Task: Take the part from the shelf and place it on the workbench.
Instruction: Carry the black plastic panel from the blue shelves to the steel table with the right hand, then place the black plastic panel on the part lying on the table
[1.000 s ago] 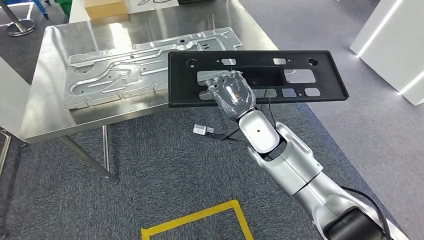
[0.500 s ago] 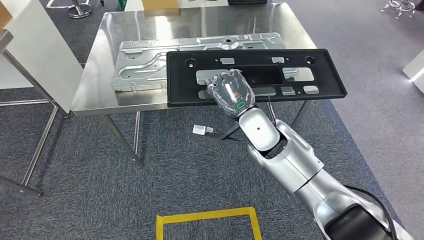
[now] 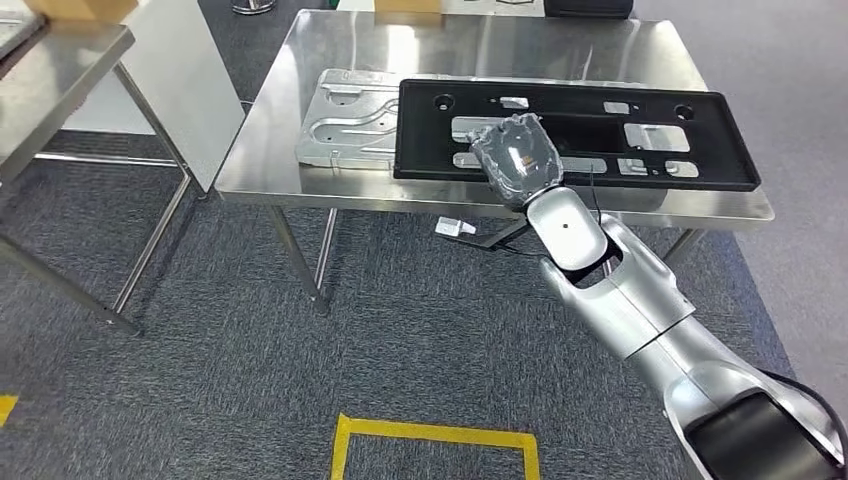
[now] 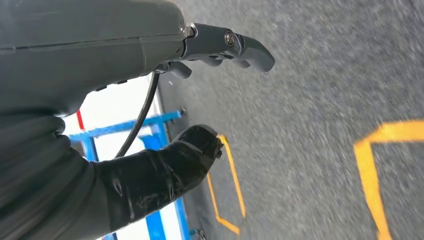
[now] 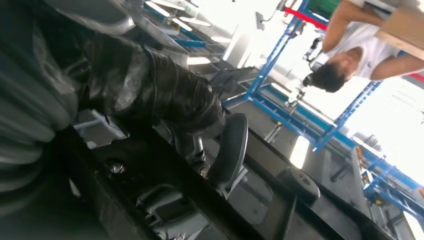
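Observation:
The part is a long black plastic panel (image 3: pixel 640 160) with several cut-outs. My right hand (image 3: pixel 515 155) grips it near its middle, from its near long edge. The panel lies level over the front half of the steel workbench (image 3: pixel 480 50), and I cannot tell whether it touches the top. It overlaps a silver stamped metal sheet (image 3: pixel 345 125) lying on the bench. In the right wrist view my right hand (image 5: pixel 150 95) clasps the black panel (image 5: pixel 150 200), with the thumb over its edge. My left hand (image 4: pixel 125 50) hangs over the carpet, fingers apart, holding nothing.
A second steel table (image 3: pixel 50 70) and a white panel (image 3: pixel 175 60) stand to the left. A cardboard box (image 3: pixel 405 5) sits at the bench's far edge. Yellow tape (image 3: pixel 440 435) marks the carpet in front. A person (image 5: pixel 350 55) stands in front of blue racks.
The whole view has shifted, so the camera moved. The panel in my right hand now lies over the bench top rather than hanging off its front right corner.

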Tool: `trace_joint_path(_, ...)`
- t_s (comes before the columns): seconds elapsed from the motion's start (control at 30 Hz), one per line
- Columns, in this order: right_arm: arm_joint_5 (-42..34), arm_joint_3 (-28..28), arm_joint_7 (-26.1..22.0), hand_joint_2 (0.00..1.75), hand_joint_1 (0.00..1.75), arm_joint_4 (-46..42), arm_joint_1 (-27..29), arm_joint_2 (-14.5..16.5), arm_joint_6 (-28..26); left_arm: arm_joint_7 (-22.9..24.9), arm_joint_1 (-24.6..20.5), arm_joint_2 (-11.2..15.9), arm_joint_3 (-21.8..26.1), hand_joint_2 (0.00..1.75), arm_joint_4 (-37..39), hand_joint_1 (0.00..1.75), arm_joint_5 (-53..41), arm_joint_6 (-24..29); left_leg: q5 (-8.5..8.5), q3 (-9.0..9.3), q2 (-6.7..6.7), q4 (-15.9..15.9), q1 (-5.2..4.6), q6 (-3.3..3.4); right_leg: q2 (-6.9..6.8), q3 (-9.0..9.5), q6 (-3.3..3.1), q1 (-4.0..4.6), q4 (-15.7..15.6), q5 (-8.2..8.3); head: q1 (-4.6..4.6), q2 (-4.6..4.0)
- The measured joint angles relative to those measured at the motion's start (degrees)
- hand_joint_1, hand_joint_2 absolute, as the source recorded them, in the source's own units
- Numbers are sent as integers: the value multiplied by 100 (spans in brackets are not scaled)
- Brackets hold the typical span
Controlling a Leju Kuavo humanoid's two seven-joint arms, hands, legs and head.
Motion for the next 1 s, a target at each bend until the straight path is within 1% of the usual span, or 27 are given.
trace_joint_path(0.03,-14,-14,1,175,175,35,0,-9,-3,-5,-4,-2,-1,175,1,0,1,-9,1,-11,13,-8,-1,-36,-78,25,-15,-8,-45,18,0,0)
trace_joint_path(0.07,-13,-27,2,175,175,61,-5,-14,-8,-8,-7,1,-2,175,2,0,-2,-14,-52,-47,141,57,-14,-62,-152,55,-37,-24,-96,40,-4,0)
trace_joint_path(0.1,-3,-39,4,175,175,85,-15,-25,-14,-13,-16,7,-3,175,2,0,-7,-18,-169,-135,340,246,-33,-84,-221,80,-59,-37,-144,62,-9,0)
trace_joint_path(0.13,17,-45,13,175,175,109,-23,-40,-23,-17,-22,14,-4,175,3,0,-14,-22,-337,-275,572,554,-42,-101,-291,99,-76,-32,-171,76,-13,0)
trace_joint_path(0.17,39,-45,34,175,175,138,-27,-60,-30,-24,-30,23,-5,175,2,0,-22,-24,-519,-454,746,946,-47,-118,-352,102,-88,-21,-173,77,-17,0)
trace_joint_path(0.2,57,-45,64,175,175,174,-24,-81,-34,-31,-34,26,-6,175,2,0,-27,-27,-650,-616,830,1300,-43,-132,-411,99,-92,-9,-165,71,-17,0)
trace_joint_path(0.23,69,-45,98,175,175,214,-16,-96,-37,-36,-33,27,-7,175,2,0,-30,-38,-688,-700,863,1498,-40,-141,-466,94,-94,-2,-154,63,-17,0)
trace_joint_path(0.27,74,-45,125,175,175,255,-7,-104,-38,-40,-28,26,-7,175,2,0,-32,-51,-625,-672,872,1478,-40,-144,-510,89,-93,1,-141,52,-17,0)
trace_joint_path(0.3,74,-46,138,175,175,291,-2,-106,-38,-43,-23,27,-7,175,2,0,-32,-64,-475,-519,874,1228,-40,-138,-541,87,-86,2,-126,38,-17,0)
trace_joint_path(0.33,71,-48,142,175,175,322,0,-106,-38,-46,-19,34,-7,175,2,0,-32,-77,-305,-290,880,824,-43,-121,-566,88,-74,4,-109,21,-17,0)
trace_joint_path(0.37,67,-50,142,175,175,346,-2,-107,-39,-50,-19,47,-7,175,2,0,-31,-82,-196,-65,890,439,-61,-92,-584,83,-53,17,-93,1,-17,0)
trace_joint_path(0.4,64,-53,142,175,175,362,-4,-108,-41,-53,-21,60,-7,175,2,0,-31,-86,-140,101,900,154,-80,-63,-595,77,-34,29,-82,-15,-17,0)
trace_joint_path(0.43,61,-55,142,175,175,372,-7,-109,-42,-57,-24,72,-7,175,2,0,-30,-87,-144,186,909,5,-98,-41,-603,71,-19,41,-74,-26,-17,0)
trace_joint_path(0.47,60,-56,142,175,175,377,-9,-110,-43,-58,-26,78,-7,175,2,0,-29,-87,-170,207,914,-20,-114,-28,-605,63,-9,52,-72,-33,-17,0)
trace_joint_path(0.6,60,-56,142,175,175,378,-9,-110,-43,-58,-26,78,-7,175,2,0,-29,-87,-169,207,915,-22,-114,-27,-604,63,-8,52,-72,-33,-17,0)
trace_joint_path(0.67,58,-57,140,175,175,383,-8,-112,-43,-59,-25,78,-7,175,2,0,-28,-87,-163,204,912,-29,-113,-15,-606,64,-5,47,-71,-33,-17,0)
trace_joint_path(0.73,53,-59,125,175,175,399,1,-113,-45,-61,-24,84,-7,175,2,0,-26,-87,-162,202,903,-44,-115,20,-611,76,20,39,-73,-22,-17,0)
trace_joint_path(0.8,45,-59,105,175,175,424,24,-113,-52,-64,-17,95,-8,175,1,0,-24,-87,-171,223,895,-74,-117,79,-613,102,70,40,-59,10,-17,0)
trace_joint_path(0.83,37,-60,99,175,175,442,38,-116,-60,-65,-10,103,-9,175,0,0,-23,-86,-177,262,891,-97,-108,127,-598,17,111,33,141,-79,-16,0)
trace_joint_path(0.87,29,-61,99,175,175,465,80,-123,-67,-66,-7,107,-9,175,0,0,-23,-85,-204,314,881,-99,-96,166,-580,-245,151,19,560,-222,-14,0)
trace_joint_path(0.9,22,-62,99,175,175,489,126,-130,-73,-66,-2,109,-9,175,0,0,-23,-83,-240,371,867,-94,-83,194,-563,-488,184,1,899,-309,-13,0)
trace_joint_path(0.93,15,-63,99,175,175,512,172,-137,-78,-67,4,112,-10,175,0,0,-23,-81,-287,429,852,-79,-74,208,-547,-689,210,-17,1120,-307,-12,0)
trace_joint_path(0.97,12,-63,98,175,175,529,213,-142,-79,-67,9,111,-10,175,0,0,-23,-80,-347,478,837,-55,-71,199,-545,-737,213,-25,1016,-118,-11,0)
trace_joint_path(1.0,10,-64,99,175,175,537,219,-148,-80,-67,18,111,-11,175,1,0,-22,-80,-394,519,830,-44,-69,180,-542,-600,195,-24,647,109,-12,0)
